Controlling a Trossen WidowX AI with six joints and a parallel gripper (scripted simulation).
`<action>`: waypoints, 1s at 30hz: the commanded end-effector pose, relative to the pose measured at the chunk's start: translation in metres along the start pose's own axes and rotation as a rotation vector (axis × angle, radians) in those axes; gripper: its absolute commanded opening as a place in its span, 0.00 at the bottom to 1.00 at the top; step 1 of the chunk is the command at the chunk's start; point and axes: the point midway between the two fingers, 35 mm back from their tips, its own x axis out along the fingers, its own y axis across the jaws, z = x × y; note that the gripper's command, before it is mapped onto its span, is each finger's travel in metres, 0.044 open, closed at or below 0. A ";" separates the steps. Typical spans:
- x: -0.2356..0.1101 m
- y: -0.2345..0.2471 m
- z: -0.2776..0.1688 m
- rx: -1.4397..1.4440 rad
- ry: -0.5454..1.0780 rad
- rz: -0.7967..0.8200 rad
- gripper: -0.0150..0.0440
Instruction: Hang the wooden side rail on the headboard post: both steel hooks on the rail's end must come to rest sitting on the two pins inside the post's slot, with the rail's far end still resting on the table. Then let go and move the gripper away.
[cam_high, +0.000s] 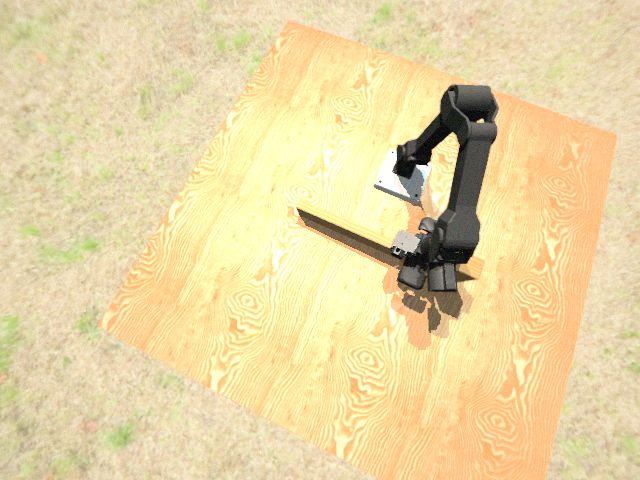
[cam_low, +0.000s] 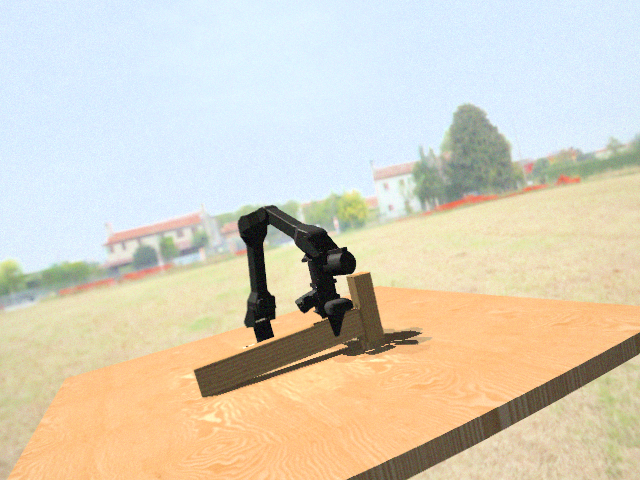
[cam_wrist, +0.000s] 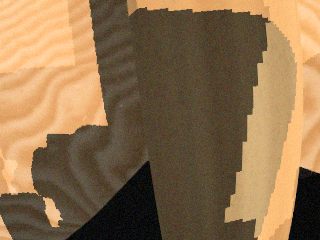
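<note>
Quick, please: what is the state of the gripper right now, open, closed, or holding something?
Gripper: closed on the wooden side rail, near the end at the headboard post.
</note>
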 end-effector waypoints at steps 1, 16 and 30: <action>0.001 0.000 -0.001 0.000 0.008 0.000 0.25; 0.004 0.000 -0.001 0.000 0.008 0.000 0.25; 0.006 0.000 -0.001 0.000 0.008 0.000 0.25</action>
